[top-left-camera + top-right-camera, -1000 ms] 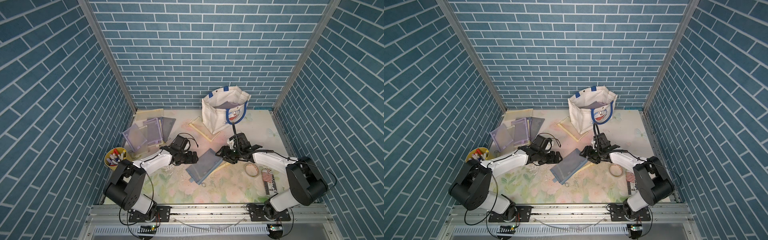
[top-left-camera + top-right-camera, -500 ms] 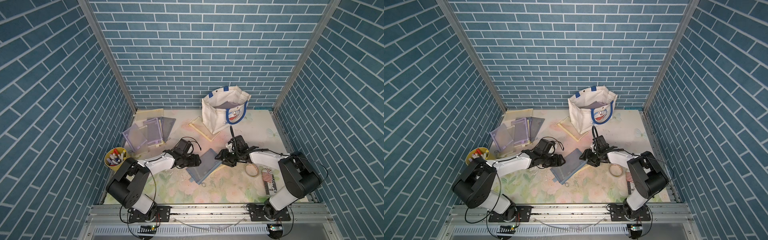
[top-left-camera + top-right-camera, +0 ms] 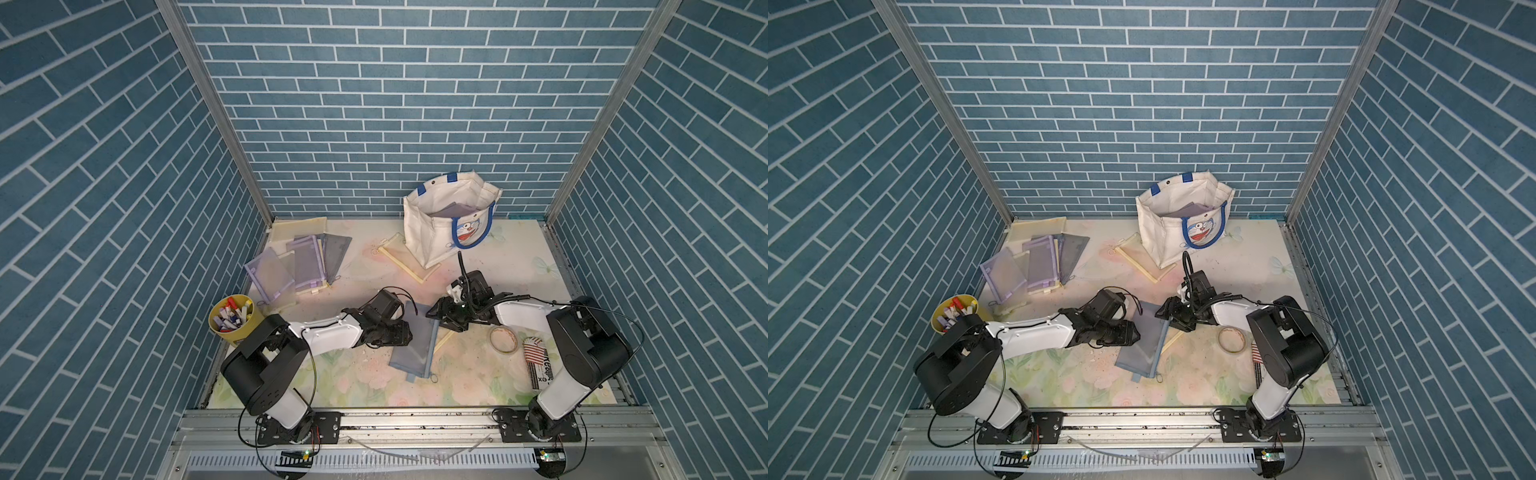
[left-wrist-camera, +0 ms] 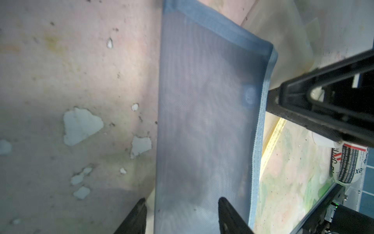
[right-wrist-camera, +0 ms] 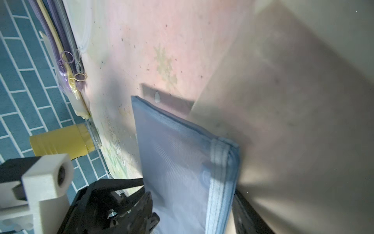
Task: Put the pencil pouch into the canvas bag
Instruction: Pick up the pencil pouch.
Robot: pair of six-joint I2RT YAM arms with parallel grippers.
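The pencil pouch (image 3: 415, 347) (image 3: 1142, 340) is a flat blue-grey mesh sleeve on the mat between both arms. My left gripper (image 3: 406, 332) (image 4: 182, 214) is low at its left long edge, open, one finger over the mesh and one over the mat. My right gripper (image 3: 436, 321) (image 5: 200, 214) is at its far right corner, open, with the blue-trimmed corner (image 5: 226, 154) between the jaws and slightly raised. The canvas bag (image 3: 432, 232) (image 3: 1163, 232) stands open at the back, well beyond both grippers, with a purple-grey pouch showing inside.
A yellow cup of markers (image 3: 232, 318) stands at the left. A pile of mesh pouches (image 3: 295, 266) lies at the back left. One yellow pouch (image 3: 409, 266) lies by the bag and another (image 3: 446, 337) under the blue one. At the right are a tape ring (image 3: 503, 338) and a striped pack (image 3: 538, 363).
My left gripper has slid right onto the pouch's edge and its jaws have narrowed. My right gripper has come lower and closer to the pouch's corner.
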